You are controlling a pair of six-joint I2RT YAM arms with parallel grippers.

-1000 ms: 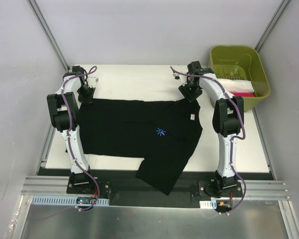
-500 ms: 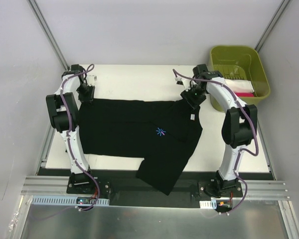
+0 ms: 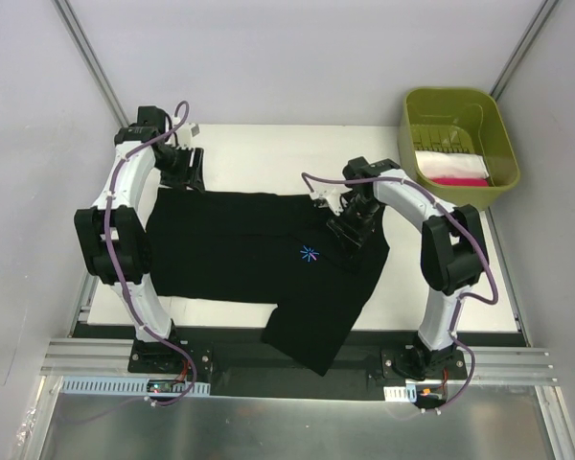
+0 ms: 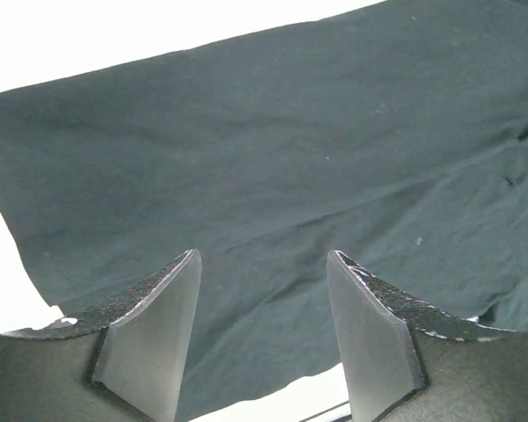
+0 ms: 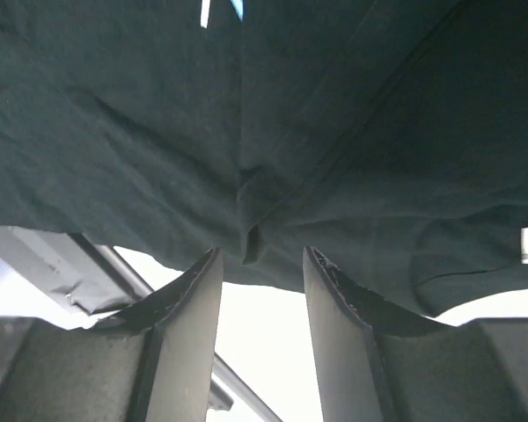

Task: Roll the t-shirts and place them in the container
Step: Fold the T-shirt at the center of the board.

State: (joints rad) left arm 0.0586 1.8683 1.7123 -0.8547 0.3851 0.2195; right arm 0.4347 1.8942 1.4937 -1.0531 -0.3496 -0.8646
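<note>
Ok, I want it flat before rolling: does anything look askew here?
Yes. The black t-shirt lies crooked: one end droops past the table's near edge over the dark base rail, and the right wrist view shows creased folds in the cloth.

The t-shirt (image 3: 230, 249) is plain black with a small blue starburst logo (image 3: 310, 254). The bin (image 3: 446, 93) is olive green; the desk (image 3: 259, 153) is plain white.
</note>
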